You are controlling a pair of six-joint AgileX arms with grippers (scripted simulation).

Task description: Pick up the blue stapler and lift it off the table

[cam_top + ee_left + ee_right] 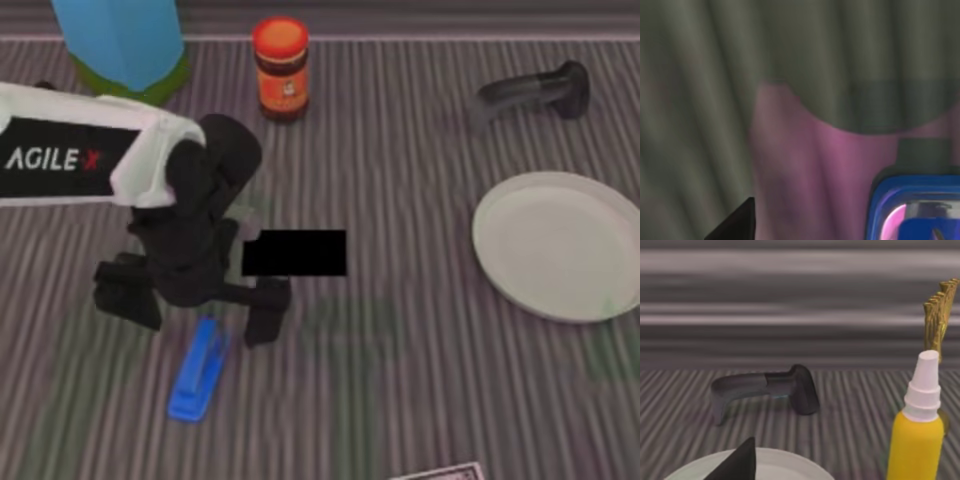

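The blue stapler (200, 368) lies flat on the striped table (430, 390) at the front left, its long axis running roughly front to back. My left gripper (200, 318) hangs low over its far end, open, with one black finger on each side and the stapler's end between them, untouched. In the left wrist view the stapler's blue end (915, 210) fills the corner, well apart from the one fingertip (737, 222) that shows. My right arm is out of the top view. Its wrist view shows one black fingertip (740, 462) far to the side, so the gripper is open and empty.
A black rectangle (295, 252) lies right of the left wrist. At the back are a light-blue box with green base (120, 45), an orange-lidded jar (280, 70) and a black scanner (530, 95). A white plate (560, 245) sits right. A yellow bottle (917, 435) stands near the right gripper.
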